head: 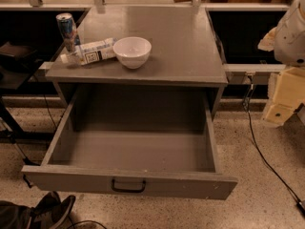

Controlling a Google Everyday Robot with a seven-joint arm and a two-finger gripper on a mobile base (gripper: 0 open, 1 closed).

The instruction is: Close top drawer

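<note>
The top drawer (133,149) of the grey cabinet is pulled far out towards me. Its inside is bare. Its flat grey front (190,185) faces me low in the view, with a small black handle (128,185) at its centre. My gripper (284,99), cream-coloured below a white arm segment (291,32), hangs at the right edge of the view. It is to the right of the cabinet, level with the drawer's back, and apart from the drawer.
On the cabinet top (181,42) stand a drinks can (66,28) and a white bowl (132,51), with a white bottle (90,52) lying on its side. A black cable (267,161) runs over the floor at right. A dark shoe (53,208) is at bottom left. Dark furniture (14,61) stands at left.
</note>
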